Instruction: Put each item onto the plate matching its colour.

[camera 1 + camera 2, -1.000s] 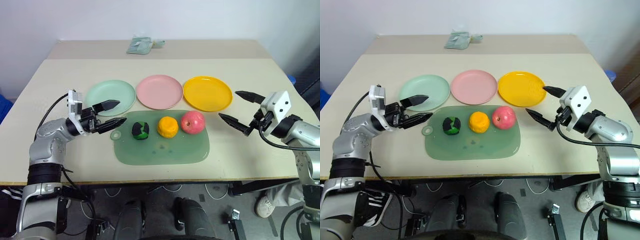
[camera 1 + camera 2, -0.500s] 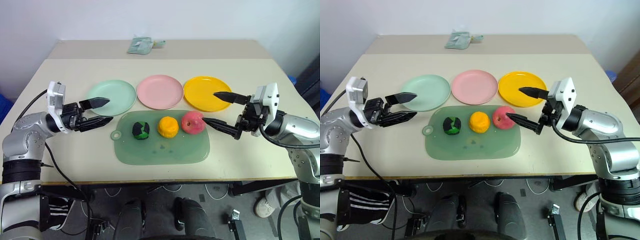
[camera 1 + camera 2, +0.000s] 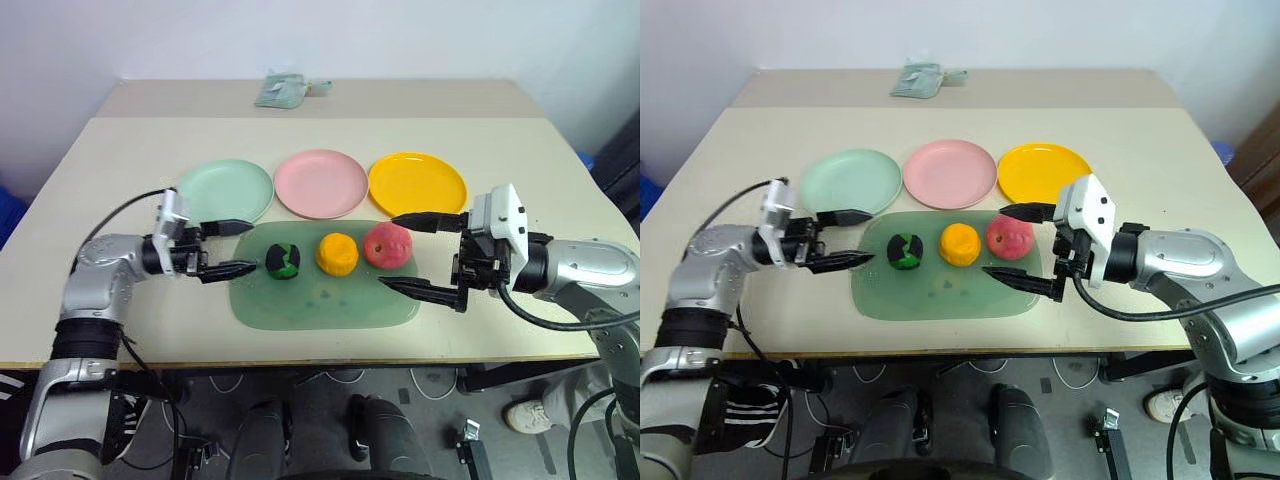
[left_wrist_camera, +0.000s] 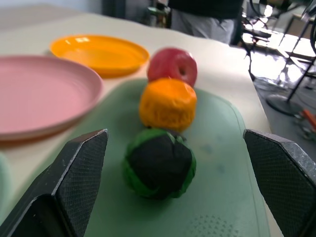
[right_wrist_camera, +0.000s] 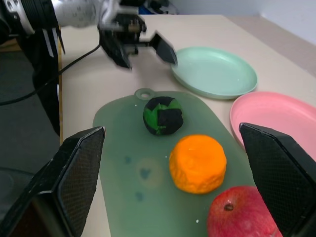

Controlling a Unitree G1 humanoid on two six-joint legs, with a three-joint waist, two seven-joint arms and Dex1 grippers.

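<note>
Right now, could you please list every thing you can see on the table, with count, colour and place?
plates: 3, mint green, pink, yellow, in a row behind the mat
cutting mat: 1, translucent green, at the table's near middle
green-and-black ball: 1, on the mat, left
orange fruit: 1, orange, on the mat, middle
red apple: 1, red-pink, on the mat, right
folded cloth: 1, pale green, at the table's far edge
left gripper: 1, black fingers, open, beside the ball
right gripper: 1, black fingers, open, either side of the apple
</note>
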